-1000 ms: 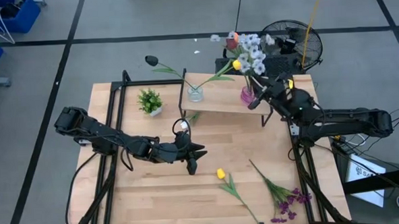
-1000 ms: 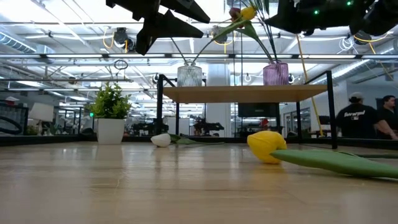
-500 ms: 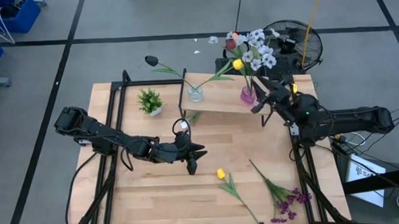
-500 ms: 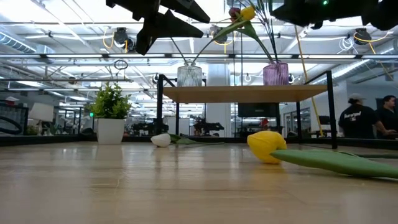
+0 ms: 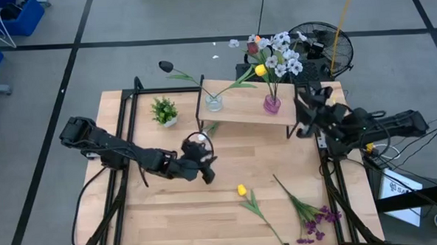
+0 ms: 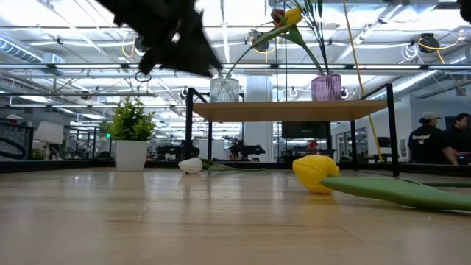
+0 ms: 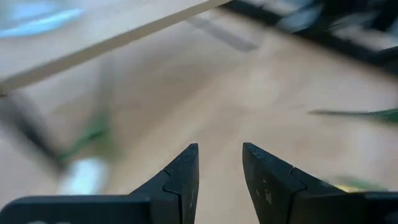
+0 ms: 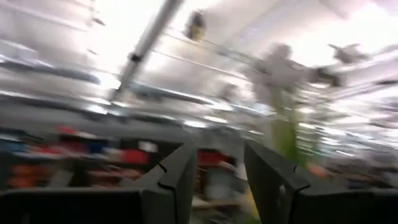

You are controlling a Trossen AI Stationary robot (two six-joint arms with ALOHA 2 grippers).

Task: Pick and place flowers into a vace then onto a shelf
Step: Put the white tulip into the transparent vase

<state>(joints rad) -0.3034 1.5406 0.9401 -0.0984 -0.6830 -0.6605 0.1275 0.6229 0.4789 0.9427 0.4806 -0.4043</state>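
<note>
The shelf (image 5: 244,112) stands at the table's far side and bears two vases. Dark and yellow flowers sit in the clear vase (image 5: 214,102), white and orange flowers (image 5: 278,53) in the pink vase (image 5: 272,104). A yellow flower (image 5: 241,189) and a purple spray (image 5: 315,216) lie flat on the table. A white flower (image 6: 190,165) lies under the shelf. My left gripper (image 7: 221,163) hovers open over the table's middle (image 5: 207,169), left of the yellow flower. My right gripper (image 8: 221,168) is open, raised right of the pink vase (image 5: 303,104), tilted upward.
A small potted plant (image 5: 163,110) stands left of the shelf. Black frame rails run along the table's left (image 5: 121,178) and right sides. A fan (image 5: 320,48) stands behind the table. People show in the room beyond (image 6: 427,143). Bare wood lies at the table's near left.
My right gripper has drawn back from the pink vase toward the table's right edge, rising and tipping upward; the vase stays on the shelf. My left gripper has rolled and tipped downward over the table's middle, hardly shifting place.
</note>
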